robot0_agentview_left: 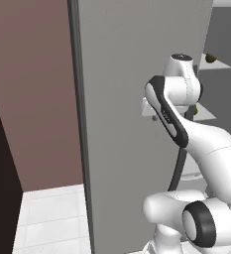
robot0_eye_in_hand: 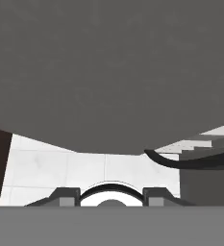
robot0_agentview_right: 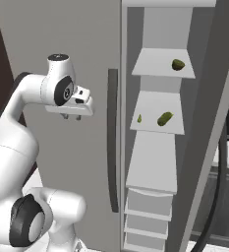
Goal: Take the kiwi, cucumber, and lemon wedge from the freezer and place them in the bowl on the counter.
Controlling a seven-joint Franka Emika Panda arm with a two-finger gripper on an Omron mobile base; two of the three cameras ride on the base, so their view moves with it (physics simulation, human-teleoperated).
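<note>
The freezer (robot0_agentview_right: pixel 157 29) stands open, showing pale shelves. The brown kiwi (robot0_agentview_right: pixel 178 64) lies on the upper shelf and also shows as the kiwi (robot0_agentview_left: pixel 210 58) past my arm. On the shelf below lie the dark green cucumber (robot0_agentview_right: pixel 164 118) and, to its left, the small lemon wedge (robot0_agentview_right: pixel 139 118). My gripper (robot0_agentview_right: pixel 71 117) hangs in front of the closed grey door panel, left of the open compartment, pointing down. Its fingers (robot0_eye_in_hand: pixel 68 196) stand apart with nothing between them. From the other side the gripper (robot0_agentview_left: pixel 154 117) sits close to the panel. The bowl is out of view.
A long dark vertical handle (robot0_agentview_right: pixel 113 140) runs down the closed panel, between my hand and the shelves. Grey drawers (robot0_agentview_right: pixel 148 216) stack under the shelves. The open door (robot0_agentview_right: pixel 216 108) slants at the right, with its dark curved handle beside it. White floor tiles (robot0_agentview_left: pixel 52 218) lie below left.
</note>
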